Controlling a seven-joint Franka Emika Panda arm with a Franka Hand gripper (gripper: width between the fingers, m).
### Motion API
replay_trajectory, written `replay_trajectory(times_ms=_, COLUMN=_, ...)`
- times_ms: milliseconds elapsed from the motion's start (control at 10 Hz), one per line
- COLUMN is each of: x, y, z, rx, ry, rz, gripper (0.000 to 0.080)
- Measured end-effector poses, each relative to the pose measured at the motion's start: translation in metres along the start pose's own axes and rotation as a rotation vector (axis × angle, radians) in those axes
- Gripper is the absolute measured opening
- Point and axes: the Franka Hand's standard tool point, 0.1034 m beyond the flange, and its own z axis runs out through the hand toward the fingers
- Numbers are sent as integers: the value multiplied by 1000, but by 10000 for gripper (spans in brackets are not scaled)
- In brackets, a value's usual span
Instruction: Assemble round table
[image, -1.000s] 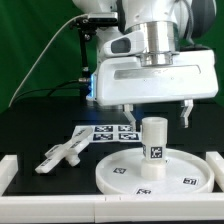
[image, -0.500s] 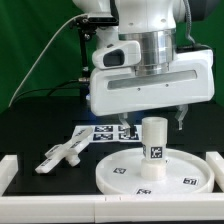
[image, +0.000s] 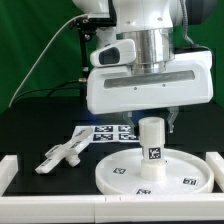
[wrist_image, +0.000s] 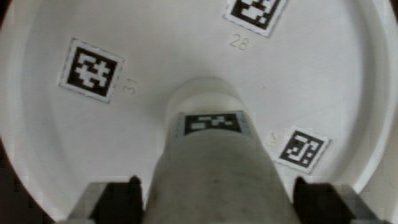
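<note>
The round table top (image: 120, 172) lies flat on the black table at the front. The short thick leg (image: 152, 150) stands upright on it, with a tag on its side. My gripper (image: 150, 122) is straight above the leg, its fingers down on either side of the leg's upper end and closing on it. In the wrist view the leg (wrist_image: 214, 150) runs between my two dark fingers (wrist_image: 118, 198), which are closing towards its sides, and the tagged top (wrist_image: 160, 60) fills the background. The cross-shaped foot (image: 65, 152) lies on the table at the exterior view's left.
The marker board (image: 105, 130) lies flat behind the top, partly under the gripper. White rail pieces stand at the front left (image: 8, 172) and front right (image: 216, 165). A cable hangs at the back left before a green backdrop.
My gripper has come down over the leg. Its fingers, spread wide a second ago, have drawn in towards the leg's sides. The leg's upper end has shifted slightly left; the top has hardly moved.
</note>
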Motion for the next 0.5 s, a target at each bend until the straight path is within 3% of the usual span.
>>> replay_trajectory(times_ms=200, x=1, y=-3, z=1, rx=5, ry=6, rz=186, gripper=403)
replay_trajectory(times_ms=500, x=3, y=-10, z=2, rx=-10, ry=27, rz=580, gripper=403)
